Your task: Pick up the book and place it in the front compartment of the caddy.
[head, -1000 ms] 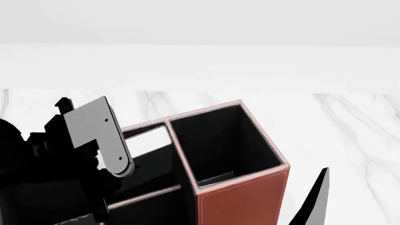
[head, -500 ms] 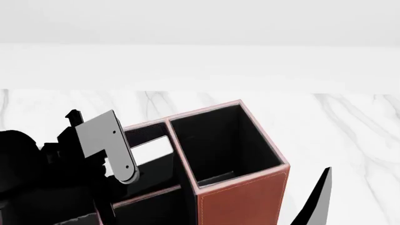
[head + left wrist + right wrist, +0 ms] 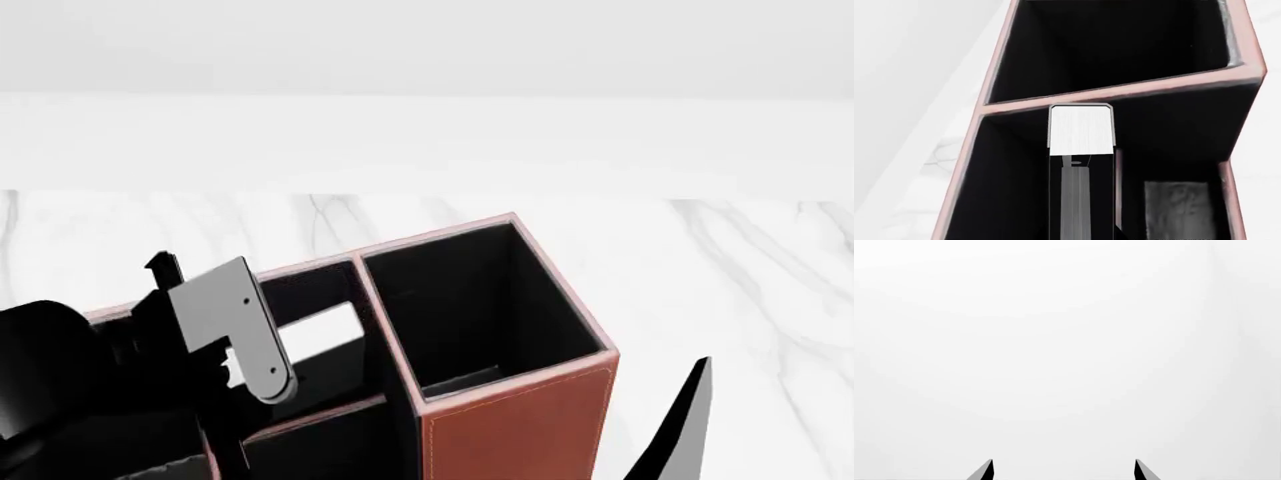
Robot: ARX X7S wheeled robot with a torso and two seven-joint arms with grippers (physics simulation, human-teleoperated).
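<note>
Lowering the book (image 3: 1079, 131) squarely, the left pincer (image 3: 1079, 200) is clamping it inside the caddy (image 3: 514, 415); twelve o'clock divider close.

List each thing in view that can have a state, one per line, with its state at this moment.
book: upright, white page edge showing, held between the left gripper's fingers, lowered inside a caddy compartment.
caddy: standing upright on the marble top; its tall compartment holds nothing visible.
left gripper: shut on the book, over the caddy.
right gripper: open, holding nothing, only fingertips showing.
</note>
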